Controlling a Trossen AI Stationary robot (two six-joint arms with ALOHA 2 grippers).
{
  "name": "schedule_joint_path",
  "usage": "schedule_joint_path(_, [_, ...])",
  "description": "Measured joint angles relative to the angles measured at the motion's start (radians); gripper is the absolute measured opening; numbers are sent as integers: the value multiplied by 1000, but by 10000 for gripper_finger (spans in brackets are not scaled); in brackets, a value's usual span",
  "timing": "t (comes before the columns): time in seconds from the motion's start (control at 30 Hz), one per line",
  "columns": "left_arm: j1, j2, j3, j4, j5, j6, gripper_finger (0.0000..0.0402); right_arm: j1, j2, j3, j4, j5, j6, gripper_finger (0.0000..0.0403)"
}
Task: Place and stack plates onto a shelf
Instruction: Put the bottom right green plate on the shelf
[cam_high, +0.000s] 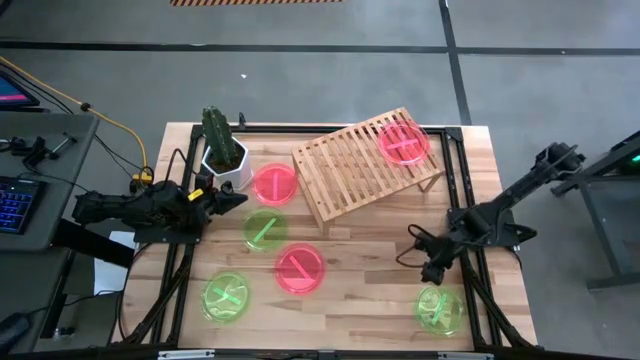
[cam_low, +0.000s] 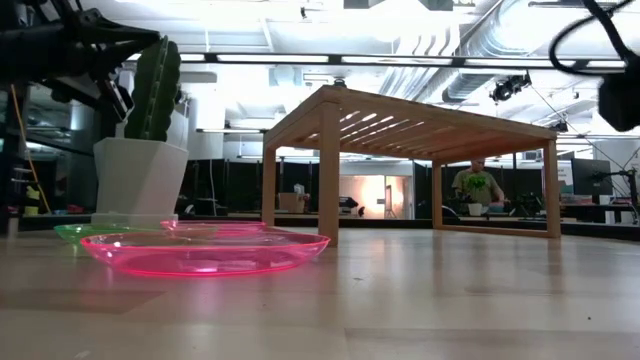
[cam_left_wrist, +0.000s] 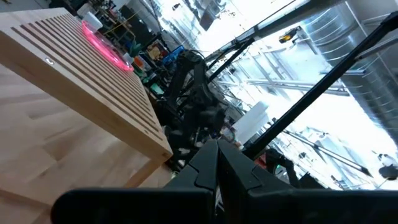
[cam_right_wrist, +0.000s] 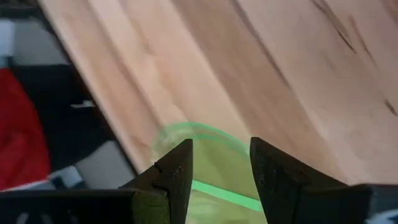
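In the low view most of the plates are hidden: only one pink plate (cam_low: 205, 250) shows clearly, with slivers of a green one and another pink one behind it, and the plate on top of the shelf (cam_low: 420, 125) cannot be seen from that height. The right wrist view cuts off the green plate (cam_right_wrist: 205, 168) behind the hand's own dark fingers (cam_right_wrist: 177, 171). Counted from above, there are six plates — three pink, three green. One pink plate (cam_high: 403, 141) lies on the shelf (cam_high: 365, 165), at its 2 o'clock corner; the other five are on the bench (cam_high: 370, 280). A pink plate (cam_high: 274, 184) sits at 9 o'clock of the shelf beside a potted cactus (cam_high: 222, 145), a green plate (cam_high: 265, 229) just below it, a third pink plate (cam_high: 299, 268) at 5 o'clock of that, a green plate (cam_high: 227, 297) near the bench's 7 o'clock corner, and a green plate (cam_high: 441, 308) near the 5 o'clock corner. The right hand (cam_high: 432, 268) hovers at 11 o'clock of that last green plate, near it but not touching, fingers apart and empty. The left hand (cam_high: 225, 200) is at the bench's 9 o'clock side, between cactus and green plate — its fingers (cam_left_wrist: 214, 171) look pressed together, grasping nothing.
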Motion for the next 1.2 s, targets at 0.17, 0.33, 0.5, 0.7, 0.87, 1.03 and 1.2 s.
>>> schedule_joint_path(0.17, [0,0,0,0,0,-8,1,68,42,-15,3,34,-67,142])
schedule_joint_path(0.33, [0,0,0,0,0,-7,1,152,93,-15,7,121,-100,142])
schedule_joint_path(0.5, [0,0,0,0,0,11,1,214,158,-15,88,155,-143,142])
schedule_joint_path(0.7, [0,0,0,0,0,11,1,274,256,-15,203,155,-166,142])
schedule_joint_path(0.87, [0,0,0,0,0,11,1,296,323,-11,238,168,-123,142])
schedule_joint_path(1.03, [0,0,0,0,1,11,1,302,335,-11,253,167,-144,130])
schedule_joint_path(1.2, [0,0,0,-1,1,10,1,301,338,-14,245,167,-145,37])
